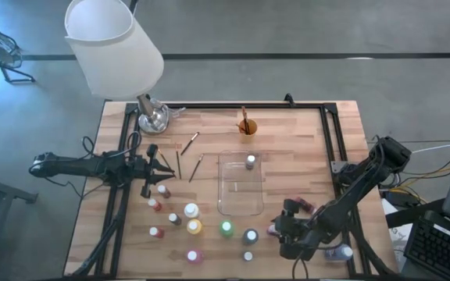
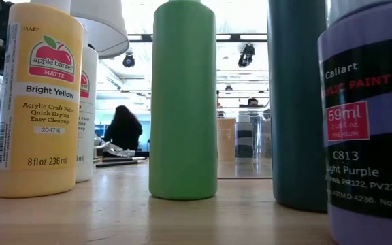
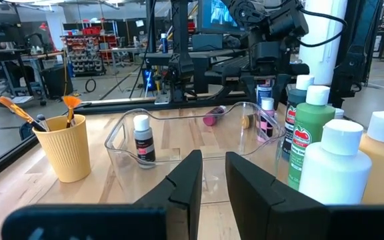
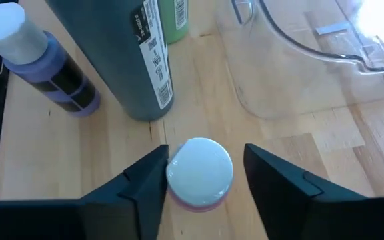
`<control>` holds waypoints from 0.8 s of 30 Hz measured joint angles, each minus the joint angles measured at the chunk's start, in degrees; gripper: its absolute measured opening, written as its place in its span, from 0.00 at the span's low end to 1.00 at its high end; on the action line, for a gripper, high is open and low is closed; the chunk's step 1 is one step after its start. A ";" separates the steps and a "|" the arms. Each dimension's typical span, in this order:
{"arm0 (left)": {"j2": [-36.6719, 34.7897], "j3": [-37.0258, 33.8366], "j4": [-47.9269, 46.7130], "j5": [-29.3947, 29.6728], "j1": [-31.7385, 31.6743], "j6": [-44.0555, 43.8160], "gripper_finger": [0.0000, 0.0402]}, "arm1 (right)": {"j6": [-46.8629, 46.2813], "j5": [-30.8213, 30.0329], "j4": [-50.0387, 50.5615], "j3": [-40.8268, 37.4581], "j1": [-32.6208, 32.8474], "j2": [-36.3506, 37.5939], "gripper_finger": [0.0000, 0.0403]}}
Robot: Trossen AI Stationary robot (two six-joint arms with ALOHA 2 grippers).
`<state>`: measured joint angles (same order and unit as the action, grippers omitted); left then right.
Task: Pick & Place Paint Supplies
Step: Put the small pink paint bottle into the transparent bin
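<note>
A: Wooden table [image 1: 303, 140] from above: the clear tray [image 1: 239, 204] in the middle holds one small bottle [image 1: 251, 161]; other bottles stand in front of it, thin brushes [image 1: 196, 168] lie to the left. The right gripper [image 1: 278, 228] is low, just beside the tray's right corner.

B: And at table height?

A: Only bottles close up: yellow [image 2: 38, 102], green [image 2: 182, 102], purple [image 2: 369, 122]. They are smooth hard plastic, round, probably light and a little slippery.

B: The left wrist?

A: The left gripper [image 3: 211, 190] has its fingers narrow with nothing between, facing the tray; a pale yellow cup [image 3: 62, 147] stands beside.

B: The right wrist?

A: Its fingers stand wide around a pink bottle with white cap [image 4: 199, 172], one touching, not yet clamped. I would take it under the cap, on the body.
</note>
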<state>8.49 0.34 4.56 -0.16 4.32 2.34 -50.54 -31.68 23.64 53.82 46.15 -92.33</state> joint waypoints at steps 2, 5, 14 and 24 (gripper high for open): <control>0.00 0.00 -0.03 0.02 -0.01 0.00 0.18 | 0.08 0.40 -0.07 0.00 -0.04 0.02 0.40; 0.00 0.00 -0.09 0.02 0.00 0.01 0.18 | 0.61 0.79 0.03 0.02 -0.04 0.16 0.31; 0.00 0.00 -0.26 0.01 0.00 0.00 0.18 | 0.05 4.10 6.15 0.82 -0.07 2.51 0.28; 0.00 0.00 -0.48 0.00 -0.01 0.01 0.18 | 2.12 -2.48 32.44 12.27 -3.02 7.48 0.28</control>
<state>8.49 0.34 4.08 -0.16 4.31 2.35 -48.42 -34.16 56.08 66.09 43.13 -84.86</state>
